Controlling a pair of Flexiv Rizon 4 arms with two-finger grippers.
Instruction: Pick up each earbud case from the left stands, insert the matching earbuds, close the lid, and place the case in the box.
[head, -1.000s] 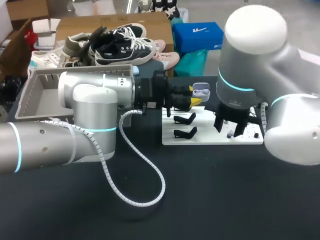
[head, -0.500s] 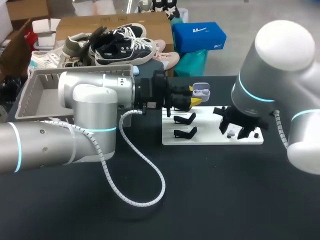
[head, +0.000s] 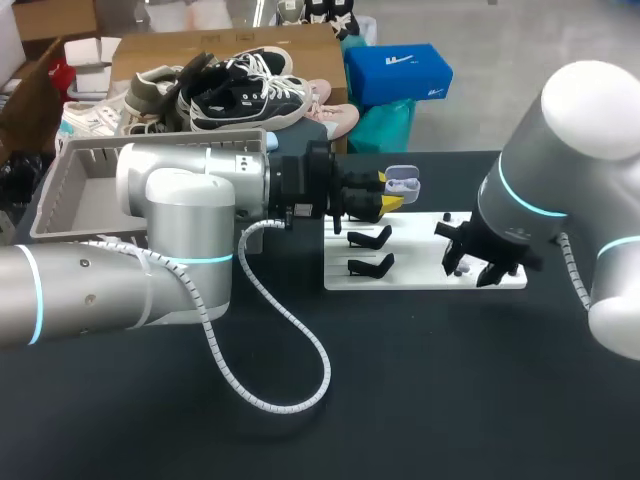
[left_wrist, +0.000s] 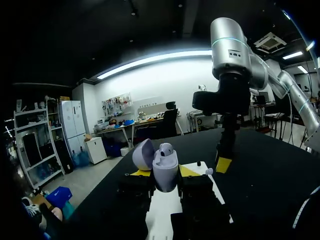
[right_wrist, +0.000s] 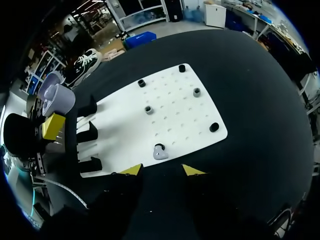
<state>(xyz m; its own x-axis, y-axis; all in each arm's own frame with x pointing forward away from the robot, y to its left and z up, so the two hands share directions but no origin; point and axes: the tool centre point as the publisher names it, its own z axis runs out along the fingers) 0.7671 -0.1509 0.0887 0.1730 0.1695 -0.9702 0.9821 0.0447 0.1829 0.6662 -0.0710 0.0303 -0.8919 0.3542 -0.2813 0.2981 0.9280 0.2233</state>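
Note:
My left gripper (left_wrist: 162, 176) is shut on a pale lilac earbud case (left_wrist: 165, 165), held upright with its lid (left_wrist: 143, 154) swung open and a white earbud (left_wrist: 166, 148) sitting in it. In the head view the case (head: 402, 184) hangs above the back left of the white board (head: 420, 272). My right gripper (right_wrist: 161, 171) stands open over the board's (right_wrist: 165, 115) front edge, nothing between its fingers. A loose white earbud (right_wrist: 159, 152) sits on the board just ahead of it. Over the board's right end the right gripper (head: 480, 268) points down.
Black case stands (head: 370, 238) (head: 369, 265) sit on the board's left part, and several small dark pegs (right_wrist: 148, 109) dot its surface. A grey bin (head: 85, 190) stands at the back left. The left arm's white cable (head: 290, 360) loops over the black tabletop.
My right arm has swung to the right and lowered toward the board's right end, its fingers spreading slightly. The left arm and the case have stayed put.

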